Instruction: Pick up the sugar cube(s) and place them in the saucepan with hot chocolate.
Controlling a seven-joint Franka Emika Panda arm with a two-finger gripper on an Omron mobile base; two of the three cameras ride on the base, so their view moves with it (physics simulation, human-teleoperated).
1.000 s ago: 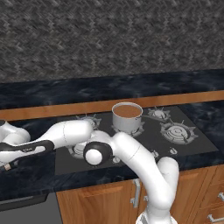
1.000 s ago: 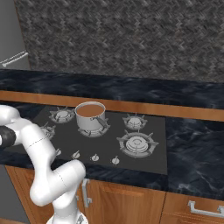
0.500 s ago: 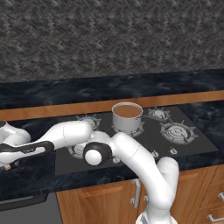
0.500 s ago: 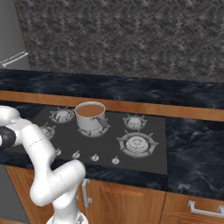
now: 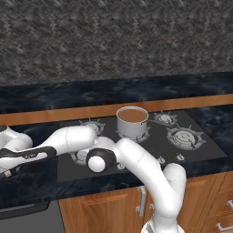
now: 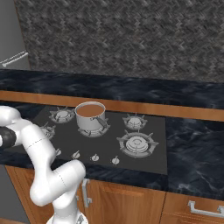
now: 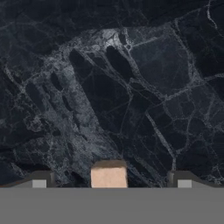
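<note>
Sugar cube (image 7: 109,174) on dark marble table (image 7: 131,87), between my spread fingers (image 7: 39,179), nothing pinched yet. Arm reaches far toward table's left end, low. Saucepan with hot chocolate (image 5: 132,122) sits on cooktop (image 5: 150,145), well apart. Risks, I judge: cube tiny, may squirt out on closing; carry path crosses burner grates. Bare marble all around cube.

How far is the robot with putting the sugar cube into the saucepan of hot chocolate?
Nothing looks finished yet. In hand: in the hand view the sugar cube lies on the dark marble counter, between the two tips of the open gripper, which do not touch it. Left: shut on the cube, lift it, carry it to the saucepan on the stove and drop it into the brown liquid.
</note>
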